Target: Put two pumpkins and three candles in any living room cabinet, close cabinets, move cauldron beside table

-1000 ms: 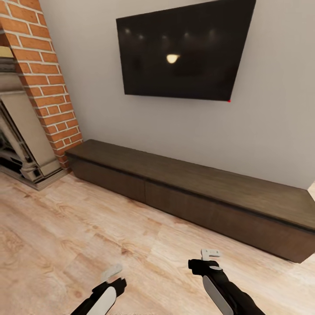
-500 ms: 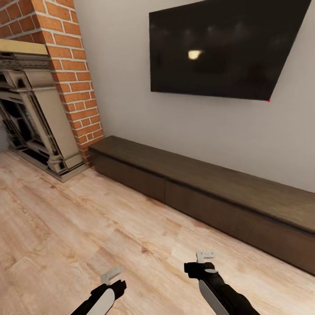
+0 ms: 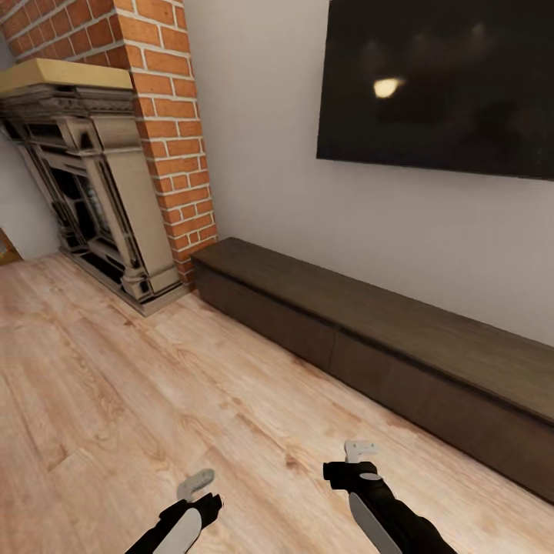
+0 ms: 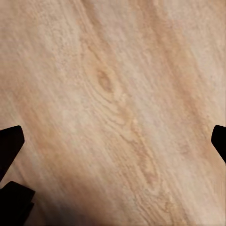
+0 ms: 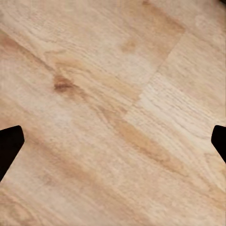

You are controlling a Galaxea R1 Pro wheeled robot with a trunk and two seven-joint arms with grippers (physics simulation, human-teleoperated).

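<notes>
The long, low dark-brown cabinet (image 3: 362,331) stands against the white wall under the TV, with its drawer fronts shut. Low over the wooden floor, well short of the cabinet, my left gripper (image 3: 196,485) and right gripper (image 3: 360,450) hang empty. In the wrist views the left gripper (image 4: 113,141) and the right gripper (image 5: 113,141) are open, their dark fingertips wide apart over bare planks. The pumpkins, candles, cauldron and low table are out of view.
A brick chimney column (image 3: 165,115) with an ornate fireplace surround (image 3: 92,192) stands at the left of the cabinet. A black TV (image 3: 438,85) hangs on the wall above it. Light wooden floor (image 3: 154,385) stretches between me and the cabinet.
The camera has swung left: the cabinet and TV slid right in the picture and more of the fireplace came into view. Both arms hold the same pose.
</notes>
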